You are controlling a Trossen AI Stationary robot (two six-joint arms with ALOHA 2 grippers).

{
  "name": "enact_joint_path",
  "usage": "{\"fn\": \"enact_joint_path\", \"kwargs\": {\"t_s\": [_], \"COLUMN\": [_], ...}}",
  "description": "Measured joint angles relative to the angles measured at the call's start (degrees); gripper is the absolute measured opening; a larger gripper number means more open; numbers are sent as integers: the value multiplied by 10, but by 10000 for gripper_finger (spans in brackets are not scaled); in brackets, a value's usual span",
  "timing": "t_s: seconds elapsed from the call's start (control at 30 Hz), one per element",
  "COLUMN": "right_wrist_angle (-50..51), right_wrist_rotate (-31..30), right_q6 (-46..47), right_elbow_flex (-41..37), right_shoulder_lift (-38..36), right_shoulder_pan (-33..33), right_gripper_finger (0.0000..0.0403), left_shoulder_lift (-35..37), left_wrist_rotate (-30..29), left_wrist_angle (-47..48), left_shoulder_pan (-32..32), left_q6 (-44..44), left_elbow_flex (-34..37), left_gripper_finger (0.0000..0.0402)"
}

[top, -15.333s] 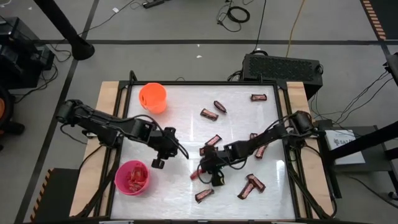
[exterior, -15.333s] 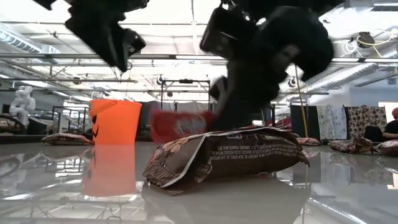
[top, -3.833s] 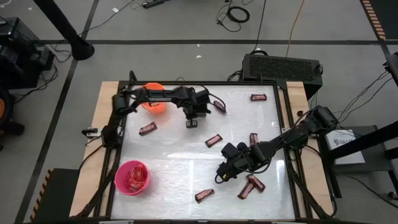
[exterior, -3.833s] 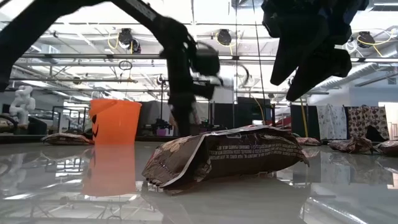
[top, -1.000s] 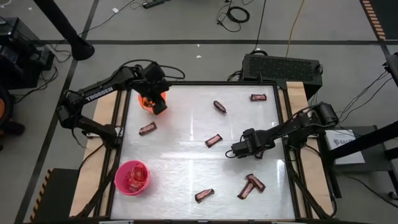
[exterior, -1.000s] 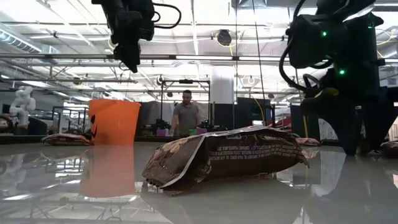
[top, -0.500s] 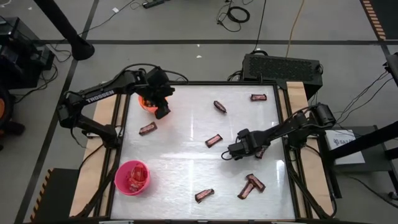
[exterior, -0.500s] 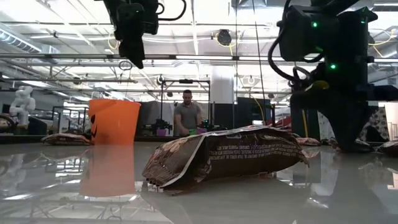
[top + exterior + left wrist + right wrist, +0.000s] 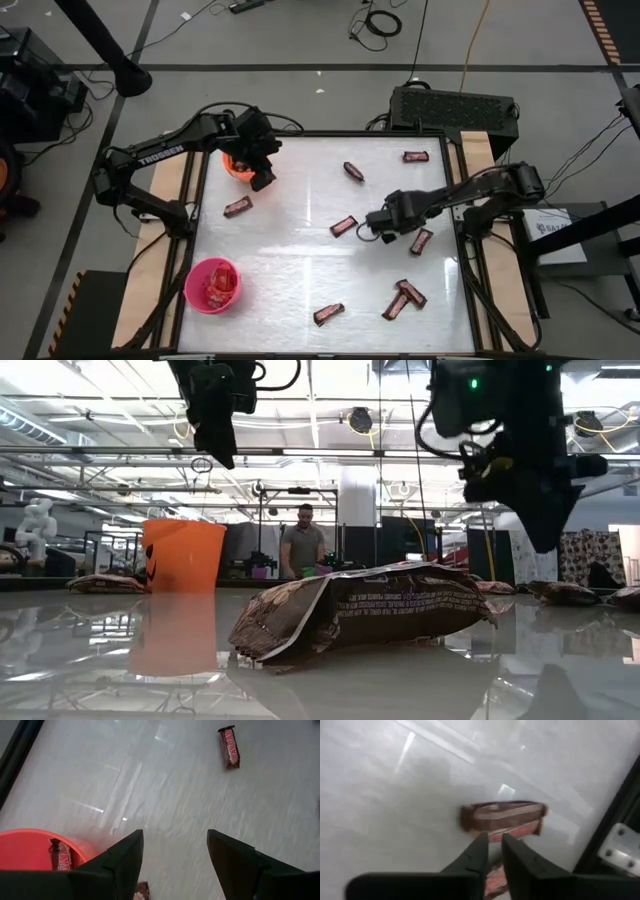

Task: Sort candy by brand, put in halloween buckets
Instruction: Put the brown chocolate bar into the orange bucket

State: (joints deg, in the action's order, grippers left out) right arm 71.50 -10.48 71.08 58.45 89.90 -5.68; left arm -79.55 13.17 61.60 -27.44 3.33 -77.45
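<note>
**High view against the low and wrist views: candy sorting, one moment**

High view alone gives the full layout. The orange bucket (image 9: 238, 163) stands at the table's (image 9: 300, 280) far left corner, and the pink bucket (image 9: 212, 285), holding red candy, stands near the front left. Loose brown bars lie scattered: one bar (image 9: 343, 226) at mid-table, a second bar (image 9: 421, 241) near the right edge, a pair of bars (image 9: 404, 296) toward the front right, and others along the far edge.

Low view shows what the overhead camera cannot: a person (image 9: 303, 545) stands in the room beyond the table. A crumpled brown wrapper (image 9: 370, 610) close to the lens blocks much of the table behind it.

Left wrist view looks into the orange bucket, where a brown bar in the bucket (image 9: 60, 855) rests against the wall.

Left gripper (image 9: 262, 178) hangs just beside the orange bucket, its jaws wide apart and holding nothing.

Right gripper (image 9: 372, 224) is at mid-table, just beside the mid-table bar. In the right wrist view its jaws are drawn nearly together, leaving a thin gap. A reddish patch shows in that gap, but whether a bar is pinched there cannot be told.
</note>
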Motion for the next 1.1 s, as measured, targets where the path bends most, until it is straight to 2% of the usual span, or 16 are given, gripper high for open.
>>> {"fn": "enact_joint_path", "kwargs": {"t_s": [0.2, 0.4, 0.5, 0.63, 0.73, 0.83, 1.0, 1.1], "right_wrist_angle": [-45, -113, -144, -222, -256, -264, -269, -280], "right_wrist_rotate": [47, 45, 49, 84, 107, 116, 119, 100], "right_q6": [-35, -36, -30, -27, -7, -10, -37, -64], "right_elbow_flex": [-76, -153, -182, -224, -248, -254, -246, -224], "right_shoulder_lift": [-64, -124, -132, -132, -132, -134, -134, -132], "right_shoulder_pan": [85, 132, 144, 144, 143, 144, 143, 143], "right_gripper_finger": [159, 254, 282, 292, 278, 237, 111, 34], "left_shoulder_lift": [0, 0, 0, 0, 0, 0, 0, 0], "left_wrist_rotate": [0, 0, 0, 0, 0, 0, 0, 0], "left_wrist_angle": [3, 1, -4, -12, -11, -11, -11, -11], "left_shoulder_pan": [2, 10, 13, 17, 20, 23, 27, 33], "left_q6": [0, -2, -13, -16, -20, -28, -30, -31], "left_elbow_flex": [0, 0, 0, 0, 0, 0, 0, 0], "left_gripper_finger": [226, 226, 226, 226, 226, 226, 226, 226]}}
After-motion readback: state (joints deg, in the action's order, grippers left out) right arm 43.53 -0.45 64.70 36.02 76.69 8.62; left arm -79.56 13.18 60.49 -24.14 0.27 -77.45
